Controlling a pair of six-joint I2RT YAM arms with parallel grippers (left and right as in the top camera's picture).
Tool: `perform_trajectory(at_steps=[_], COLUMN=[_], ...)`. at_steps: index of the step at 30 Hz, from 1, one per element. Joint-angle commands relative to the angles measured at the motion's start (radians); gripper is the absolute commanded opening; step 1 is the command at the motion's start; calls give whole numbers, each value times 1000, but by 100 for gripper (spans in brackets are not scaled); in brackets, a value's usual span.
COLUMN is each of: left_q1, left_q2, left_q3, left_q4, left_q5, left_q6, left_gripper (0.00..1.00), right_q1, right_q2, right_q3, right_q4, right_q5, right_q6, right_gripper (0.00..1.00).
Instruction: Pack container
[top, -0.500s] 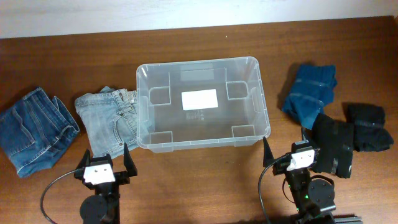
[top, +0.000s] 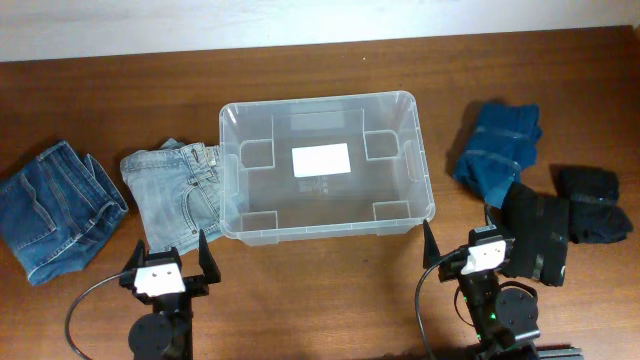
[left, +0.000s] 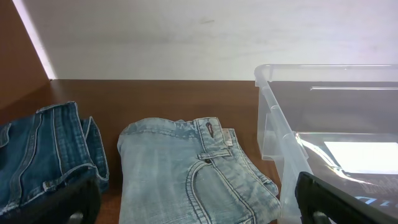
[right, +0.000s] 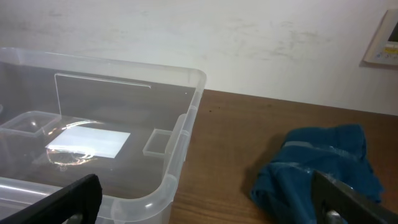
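The clear container (top: 228, 170) stands empty at the table's middle, with a white label (top: 320, 160) on its base. It also shows in the left wrist view (left: 273, 118) and the right wrist view (right: 186, 118). Folded light blue jeans (top: 175, 195) lie against its left side and show in the left wrist view (left: 186, 168). My left gripper (top: 168, 252) is open and empty, near the front edge below the light jeans (left: 199, 208). My right gripper (top: 465, 248) is open and empty, off the container's front right corner (right: 208, 208).
Folded dark blue jeans (top: 55, 210) lie at the far left (left: 43, 155). A teal garment (top: 498, 150) lies right of the container (right: 323, 162). A black garment (top: 560, 225) lies at the right beside my right arm. A white wall runs behind the table.
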Motion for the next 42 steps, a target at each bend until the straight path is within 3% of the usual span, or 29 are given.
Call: perform_trajectory(at_steps=[1, 42], left_q1=[5, 5], left_q2=[-10, -10], left_q3=[-14, -14], left_q4=[3, 3], left_q5=[3, 3], left_q6=[15, 15], left_gripper=[99, 99], right_q1=[-8, -8], right_q2=[-6, -6], right_q3=[-5, -5], right_q4=[-7, -7], right_q5=[2, 2], right_q6=[5, 5], right_gripper=[98, 99])
